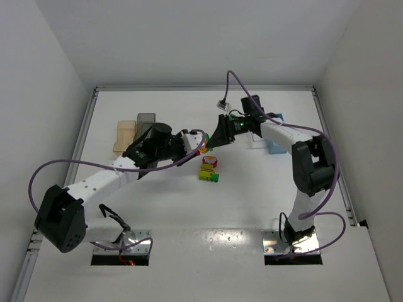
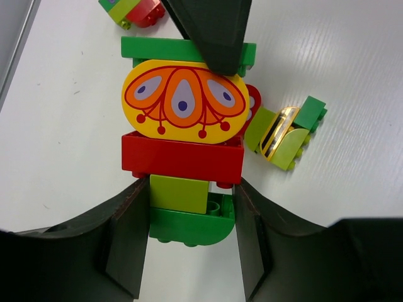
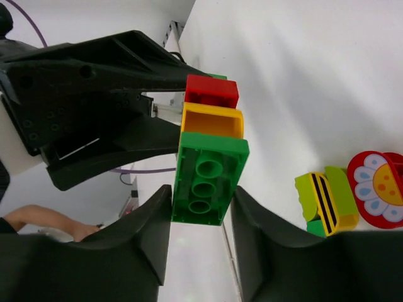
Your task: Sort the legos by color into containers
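we see both arms meeting over the middle of the table [image 1: 252,201], each clamped on an opposite end of the same cluster [image 2: 184,100] of stuck-together legos. in the left wrist view it runs from a green brick, through a yellow oval piece with an orange pattern and a red brick, to a lime and a dark green brick. the left gripper [image 2: 192,207] is closed narrowly on the dark green end, a finger pressed to either side. the right gripper [image 3: 201,192] pinches the green brick at the other end, also narrow, with the yellow and red pieces showing beyond it.

from above, the held cluster sits just off the table between the two tools. a second small cluster [image 1: 209,170] of red, yellow and green lies on the table close below it.

the orange bin [image 1: 124,136] and the dark grey bin [image 1: 146,121] stand side by side at the far left, behind the left arm. the light blue bin [image 1: 277,148] stands at the far right beside the right arm. we cannot tell what any of them holds.
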{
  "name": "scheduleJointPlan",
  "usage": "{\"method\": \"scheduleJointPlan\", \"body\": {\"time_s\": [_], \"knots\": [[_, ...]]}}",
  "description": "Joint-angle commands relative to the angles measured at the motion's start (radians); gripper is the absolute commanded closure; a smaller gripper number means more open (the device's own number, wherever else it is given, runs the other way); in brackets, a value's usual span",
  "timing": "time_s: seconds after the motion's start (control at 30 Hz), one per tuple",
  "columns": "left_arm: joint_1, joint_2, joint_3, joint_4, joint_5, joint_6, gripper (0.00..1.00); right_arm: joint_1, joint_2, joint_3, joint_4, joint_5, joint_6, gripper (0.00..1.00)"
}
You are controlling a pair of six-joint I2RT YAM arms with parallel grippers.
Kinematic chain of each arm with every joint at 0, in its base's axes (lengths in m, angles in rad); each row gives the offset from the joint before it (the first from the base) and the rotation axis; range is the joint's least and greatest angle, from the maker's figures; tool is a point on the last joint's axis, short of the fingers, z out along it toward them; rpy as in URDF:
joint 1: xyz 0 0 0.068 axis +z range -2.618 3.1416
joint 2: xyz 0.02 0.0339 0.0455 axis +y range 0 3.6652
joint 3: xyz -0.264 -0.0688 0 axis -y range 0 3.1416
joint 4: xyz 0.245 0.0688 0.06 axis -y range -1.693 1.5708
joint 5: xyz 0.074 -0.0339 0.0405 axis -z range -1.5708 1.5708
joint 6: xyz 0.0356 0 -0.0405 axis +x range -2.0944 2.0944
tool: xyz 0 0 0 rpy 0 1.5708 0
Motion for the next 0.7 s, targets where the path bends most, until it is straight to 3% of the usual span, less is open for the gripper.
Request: {"method": "scheduleJointPlan", "body": {"time_s": [0.0,0.03,0.17,0.5,0.67], "knots": [[-0.012,-0.036,-0.017,0.045,0.016,-0.001,0.97,-0.009,-0.01,0.035,0.044,-0.024,0.003,0.61],[-0.012,-0.036,-0.027,0.045,0.007,-0.001,0.97,-0.019,-0.019,0.035,0.054,-0.033,0.003,0.77],[-0.012,-0.058,-0.069,0.045,-0.013,-0.001,0.97,-0.039,-0.07,-0.006,0.054,-0.033,0.003,0.97],[-0.003,-0.076,-0.121,0.045,-0.021,-0.025,0.99,-0.102,-0.188,-0.089,-0.048,-0.013,-0.111,1.0],[0.008,0.057,-0.039,0.002,-0.033,-0.101,0.83,-0.102,-0.188,-0.059,-0.162,0.031,-0.233,1.0]]}}
